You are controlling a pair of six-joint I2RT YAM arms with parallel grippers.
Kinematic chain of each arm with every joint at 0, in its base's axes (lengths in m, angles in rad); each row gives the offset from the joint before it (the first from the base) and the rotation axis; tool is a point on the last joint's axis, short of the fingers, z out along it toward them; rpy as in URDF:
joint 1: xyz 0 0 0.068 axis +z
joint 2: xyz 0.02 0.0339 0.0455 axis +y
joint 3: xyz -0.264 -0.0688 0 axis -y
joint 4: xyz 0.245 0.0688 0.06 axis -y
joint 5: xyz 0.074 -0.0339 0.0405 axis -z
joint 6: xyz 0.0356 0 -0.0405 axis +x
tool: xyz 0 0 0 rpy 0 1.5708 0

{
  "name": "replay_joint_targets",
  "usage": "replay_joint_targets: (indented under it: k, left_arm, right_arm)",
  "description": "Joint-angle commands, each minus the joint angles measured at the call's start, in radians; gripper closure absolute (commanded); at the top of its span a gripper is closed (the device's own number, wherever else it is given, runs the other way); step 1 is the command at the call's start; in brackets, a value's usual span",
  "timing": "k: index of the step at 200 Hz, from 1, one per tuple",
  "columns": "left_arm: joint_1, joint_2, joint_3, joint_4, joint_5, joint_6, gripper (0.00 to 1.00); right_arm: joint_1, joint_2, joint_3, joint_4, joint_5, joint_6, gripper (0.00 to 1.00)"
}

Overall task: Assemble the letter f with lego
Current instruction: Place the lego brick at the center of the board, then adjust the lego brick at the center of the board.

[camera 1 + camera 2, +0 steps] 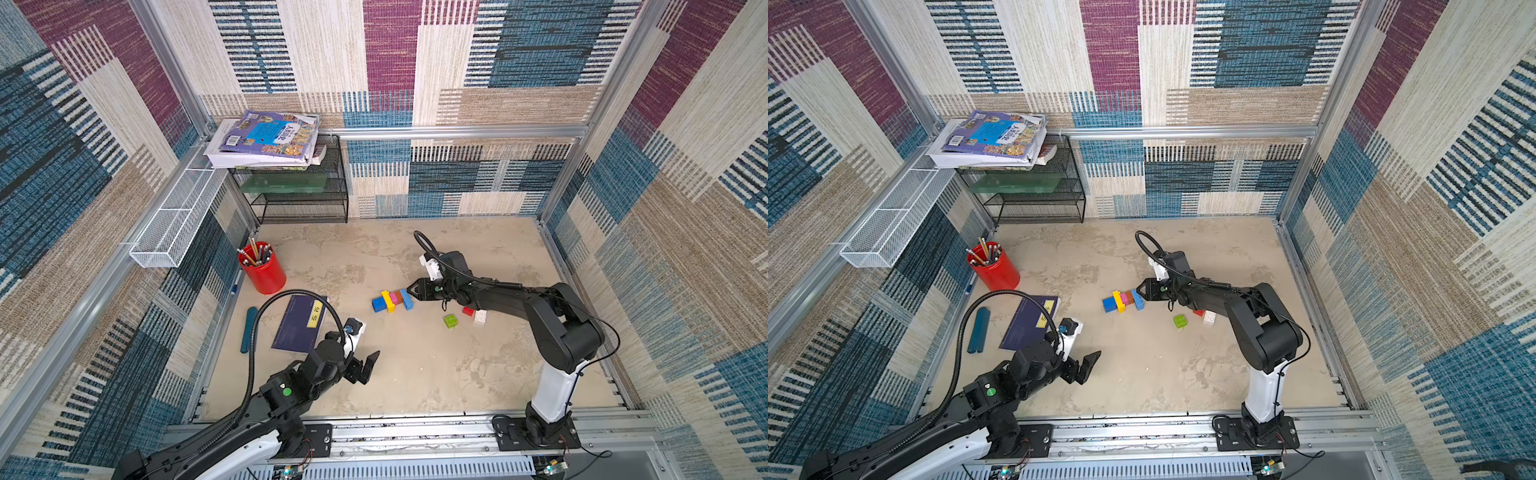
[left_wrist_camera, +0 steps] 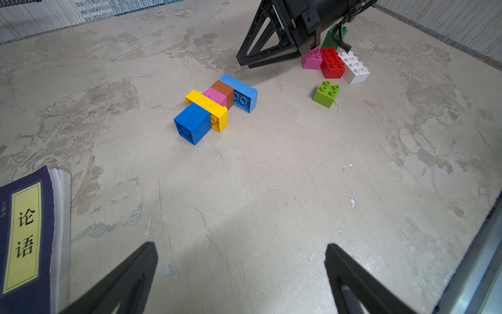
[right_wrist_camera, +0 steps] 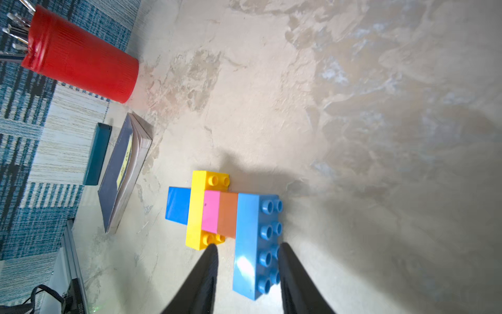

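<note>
- A chain of five studded plastic bricks lies on its side near the middle of the mottled beige desk (image 1: 415, 386). In order, they are a blue square brick (image 3: 178, 205), a yellow oblong brick (image 3: 197, 209) set crosswise, a pink square brick (image 3: 211, 210), a brown square brick (image 3: 227, 213), and a light blue oblong brick (image 3: 248, 217) crosswise at the end.
- It reads roughly as an f, with a stem and two bars in place. The yellow bar juts out on both sides of the stem, so I judge the letter near done but not finished.
- The right gripper (image 1: 410, 291) is at the light blue brick's end. Its jaws stand a little apart on either side, and desk shows between one jaw and the brick, so it is not clamped.
- The left gripper (image 2: 240, 244) hovers over bare desk well apart from the bricks, its jaws wide apart and empty.
- The loose pieces are a lime green square brick (image 1: 450, 321), a red brick (image 2: 332, 64), a white oblong brick (image 2: 354, 68), a small pink brick (image 2: 311, 58) and a dark green brick (image 2: 332, 35). The dark green one is half hidden by the right arm (image 1: 540, 307), which overhangs that cluster.
- A red pencil cup (image 1: 262, 272), a dark blue book with a yellow label (image 1: 300, 324) and a teal case (image 1: 249, 330) sit off to the side, out of the way.
</note>
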State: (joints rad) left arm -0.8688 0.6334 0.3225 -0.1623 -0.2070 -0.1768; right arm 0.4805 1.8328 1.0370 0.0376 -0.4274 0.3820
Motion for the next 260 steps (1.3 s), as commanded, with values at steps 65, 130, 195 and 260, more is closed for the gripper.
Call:
replay_joint_targets:
  k: [65,130,195,260]
  left_arm:
    - [-0.001,-0.004,0.005,0.011,-0.004,-0.003,0.01]
    - [0.0,-0.004,0.004,0.007,-0.005,-0.003,0.01]
    - [0.0,-0.003,0.004,0.007,-0.004,-0.002,0.01]
    - [-0.001,-0.003,0.004,0.007,-0.004,-0.004,0.01]
  right_arm:
    - [0.109,-0.042,-0.05,-0.08,0.172,-0.048,0.83]
    - [0.153,-0.004,-0.039,-0.099,0.222,-0.055,0.87]
    - [0.128,0.053,0.022,-0.119,0.224,-0.069,0.87]
    - [0.092,0.146,0.124,-0.14,0.196,-0.097,0.87]
